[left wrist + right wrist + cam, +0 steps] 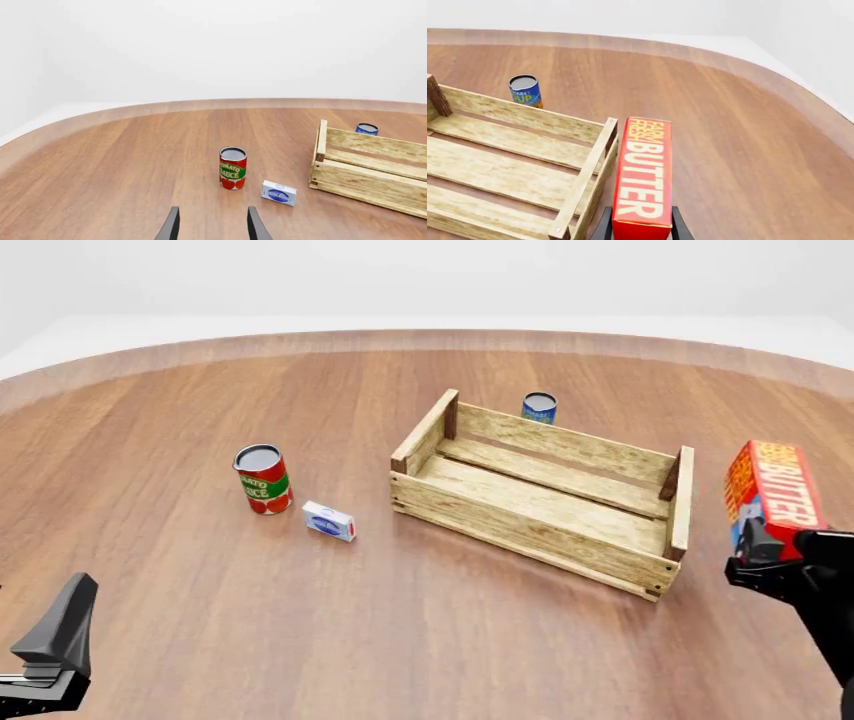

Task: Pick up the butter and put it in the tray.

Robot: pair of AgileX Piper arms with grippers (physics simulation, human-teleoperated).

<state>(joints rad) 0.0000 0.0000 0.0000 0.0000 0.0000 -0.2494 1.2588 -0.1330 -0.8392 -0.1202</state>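
The right gripper [763, 545] is clamped on the red-orange rectangular butter carton [771, 493] with its white "BUTTER" lettering, and it holds it by the lower end so that the carton points up and away from the fingers. In the front view the butter is in the air, to the right of the large open-topped tray of light wooden slats [539, 530], just beside the short right wall of the tray and outside it. In the right wrist view the butter [643, 175] runs along that short wall [587, 177], close to it, and the two dark fingers [679, 227] show on both sides of the carton's near end. Nothing lies inside the tray.

The left gripper [212, 226] is released, its two dark fingers stand apart with nothing between them, and it is low at the near left side of the table, well apart from all the things. In front of it stand a red and green tomato sauce can [263, 479] and, just beside this can, a small white-blue box [328, 521]; both are to the left of the tray. A small blue soup can [539, 407] stands behind the far long wall of the tray, on the round brown wooden table [200, 580].
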